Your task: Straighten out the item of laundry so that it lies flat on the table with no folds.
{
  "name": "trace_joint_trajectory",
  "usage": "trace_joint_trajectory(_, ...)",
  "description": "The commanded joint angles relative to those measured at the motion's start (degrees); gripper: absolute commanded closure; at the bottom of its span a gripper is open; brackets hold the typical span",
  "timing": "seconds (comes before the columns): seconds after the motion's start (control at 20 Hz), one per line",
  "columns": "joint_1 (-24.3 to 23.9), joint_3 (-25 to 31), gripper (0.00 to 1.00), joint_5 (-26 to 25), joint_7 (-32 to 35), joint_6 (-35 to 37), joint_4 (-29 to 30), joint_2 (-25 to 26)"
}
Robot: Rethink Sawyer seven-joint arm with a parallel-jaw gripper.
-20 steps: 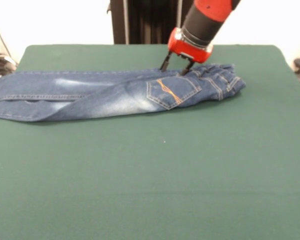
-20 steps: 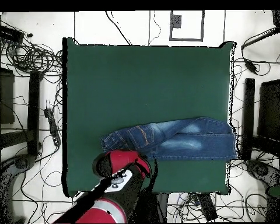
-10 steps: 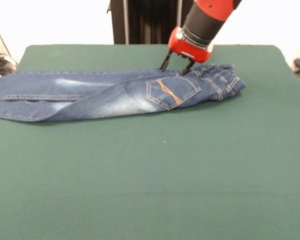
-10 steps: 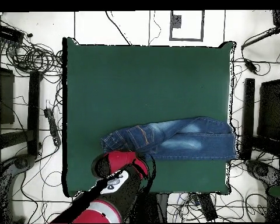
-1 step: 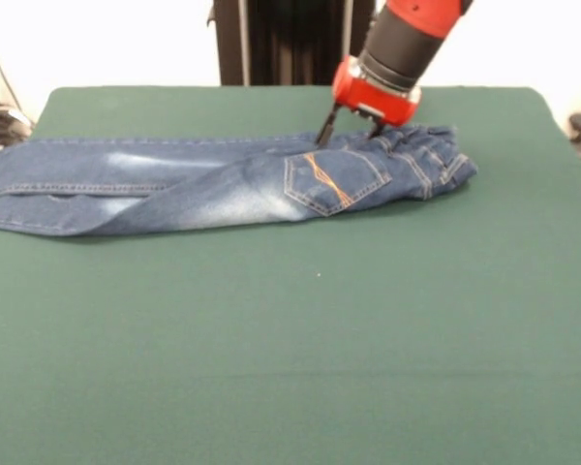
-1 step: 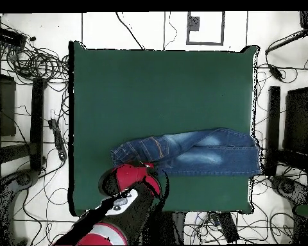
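where my gripper (image 5: 349,130) hovers: jeans (image 5: 223,181) waistband, table (image 5: 290,329)
fingers spread apart over the denim, gripping nothing; legs folded over each other.

text on jeans (image 5: 232,179): none we can read, only orange stitched lines on the back pocket, no letters
text on arm (image 5: 407,39): none we can read on the red and black housing in either view
text on worktop (image 5: 300,339): none, plain green
labels, numbers, signs elsewhere: none we can make out
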Motion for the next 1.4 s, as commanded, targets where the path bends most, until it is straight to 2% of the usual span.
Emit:
trace_joint_trajectory(0.05,-2.5,9.1,0.0,4.8,13.6,-12.2,-4.1,-3.4)
trace_joint_trajectory(0.15,-5.3,12.5,0.0,3.9,11.1,-8.2,-4.0,-4.3)
trace_joint_trajectory(0.3,-6.5,13.2,0.0,2.4,5.6,0.7,-7.0,-4.2)
trace_joint_trajectory(0.35,-6.7,13.3,0.0,2.1,4.9,1.5,-7.6,-4.0)
trace_joint_trajectory(0.55,-6.1,13.4,0.0,2.5,5.6,1.6,-8.9,-4.0)
trace_joint_trajectory(0.75,-5.0,12.6,0.0,3.6,8.5,-2.4,-8.4,-5.0)
trace_joint_trajectory(1.05,-3.8,12.9,0.0,5.8,9.2,6.1,-7.8,-8.4)
trace_joint_trajectory(1.3,2.3,6.7,0.0,7.5,11.8,7.4,-7.3,-10.4)
trace_joint_trajectory(1.4,1.6,7.5,0.0,7.4,11.3,5.6,-6.6,-11.1)
